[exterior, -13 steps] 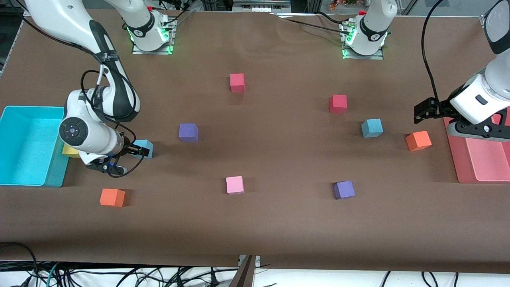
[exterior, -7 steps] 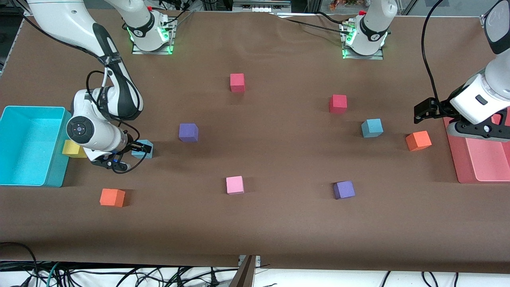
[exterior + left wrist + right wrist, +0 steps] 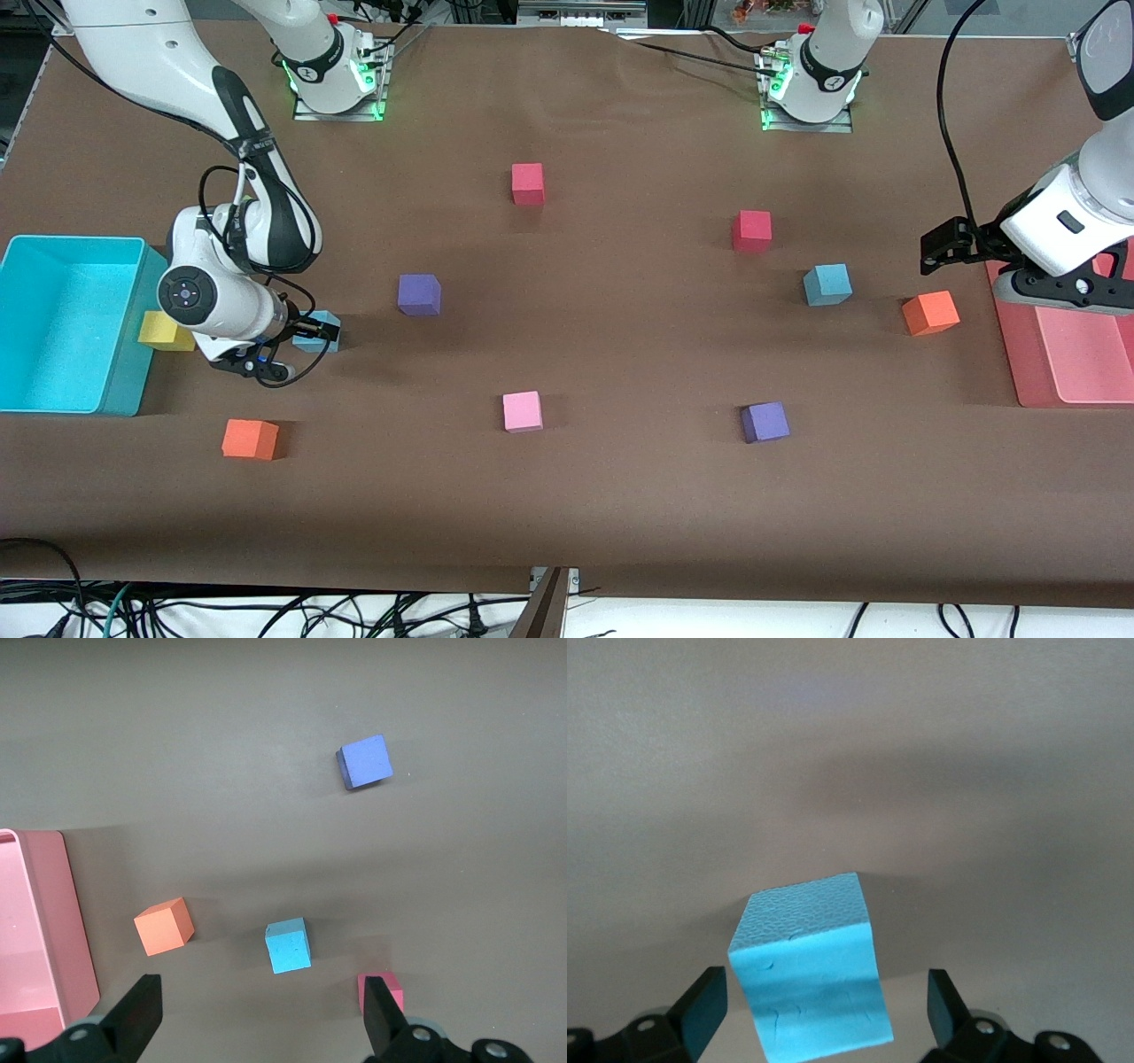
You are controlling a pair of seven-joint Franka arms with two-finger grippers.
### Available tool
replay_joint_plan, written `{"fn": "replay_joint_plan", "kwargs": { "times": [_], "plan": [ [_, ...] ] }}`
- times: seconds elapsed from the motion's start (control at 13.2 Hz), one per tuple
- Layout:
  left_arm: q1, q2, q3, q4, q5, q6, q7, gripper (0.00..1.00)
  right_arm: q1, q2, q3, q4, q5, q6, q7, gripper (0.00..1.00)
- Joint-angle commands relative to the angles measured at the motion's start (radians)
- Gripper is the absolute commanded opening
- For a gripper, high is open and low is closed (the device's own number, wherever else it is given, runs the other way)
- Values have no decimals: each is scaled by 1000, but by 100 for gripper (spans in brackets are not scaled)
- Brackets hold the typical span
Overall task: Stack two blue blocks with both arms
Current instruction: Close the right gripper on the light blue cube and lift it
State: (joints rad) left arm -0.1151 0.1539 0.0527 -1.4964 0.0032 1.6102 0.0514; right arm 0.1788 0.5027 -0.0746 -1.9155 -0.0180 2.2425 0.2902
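Hovering low at the right arm's end of the surface (image 3: 620,496), my right pincer (image 3: 306,335) is spread wide around one of the blue blocks (image 3: 808,979), fingers (image 3: 700,1005) either side and not pressing it; the block sits on the surface beside the cyan bin (image 3: 53,323) and a yellow cube (image 3: 161,330). My left pincer (image 3: 941,246) waits released above the surface, near the pink tray (image 3: 1063,354). The other blue block (image 3: 827,284) lies beside an orange cube (image 3: 930,313).
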Motion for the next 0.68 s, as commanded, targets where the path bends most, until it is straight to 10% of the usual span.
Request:
{"fn": "replay_joint_plan", "kwargs": {
  "times": [0.0,0.6],
  "plan": [
    [5,13,-5,28,23,-12,21,100,-7,0,1,-8,-8,14,-63,100],
    [5,13,-5,28,23,-12,21,100,-1,17,1,-8,-10,6,-111,98]
  ]
}}
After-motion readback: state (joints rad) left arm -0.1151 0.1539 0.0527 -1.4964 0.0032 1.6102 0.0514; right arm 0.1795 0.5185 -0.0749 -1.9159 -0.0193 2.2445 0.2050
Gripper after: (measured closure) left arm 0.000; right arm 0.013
